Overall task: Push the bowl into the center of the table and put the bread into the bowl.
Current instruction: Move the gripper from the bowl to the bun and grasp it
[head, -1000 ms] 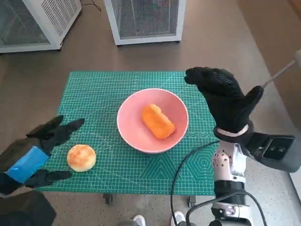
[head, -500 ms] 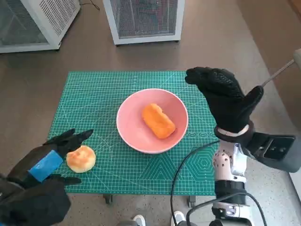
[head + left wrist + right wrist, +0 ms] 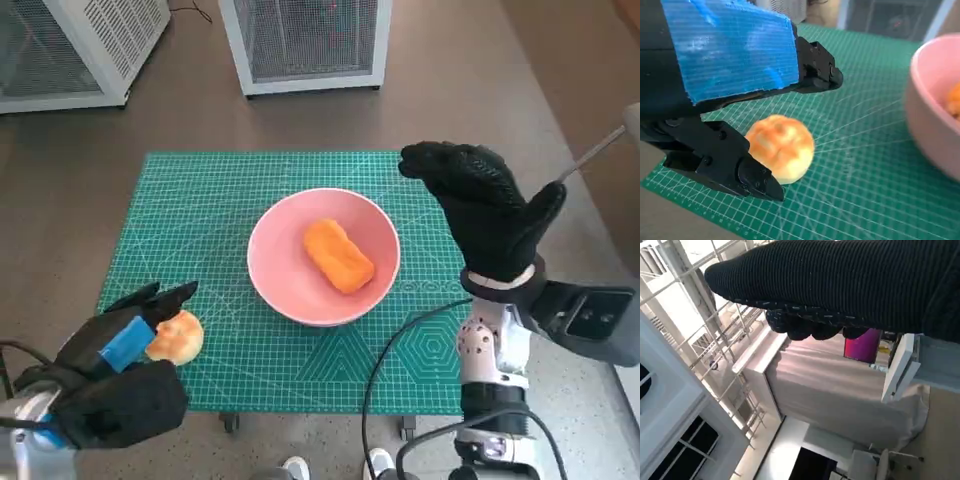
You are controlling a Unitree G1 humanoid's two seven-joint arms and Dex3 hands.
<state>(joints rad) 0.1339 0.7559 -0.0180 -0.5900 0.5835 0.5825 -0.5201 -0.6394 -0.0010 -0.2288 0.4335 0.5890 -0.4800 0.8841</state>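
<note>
Black fingers, left hand (image 3: 125,345): spread, one above and one below the round bun (image 3: 781,148); in the left wrist view no clear contact shows, so nothing is held yet.
Change: a second ago this hand lay further out past the counter's left edge; it has since closed in over the bun.
Round bun: on the green mat (image 3: 210,215) near the counter's front-left corner, unmoved.
Right hand (image 3: 485,210): raised and spread by the counter's right edge, holding nothing, barely shifted.
Pink bowl (image 3: 275,275): about the counter's centre, an orange loaf (image 3: 338,256) already inside.
Meaning: pushing looks done; a grasp of the bun seems next.
</note>
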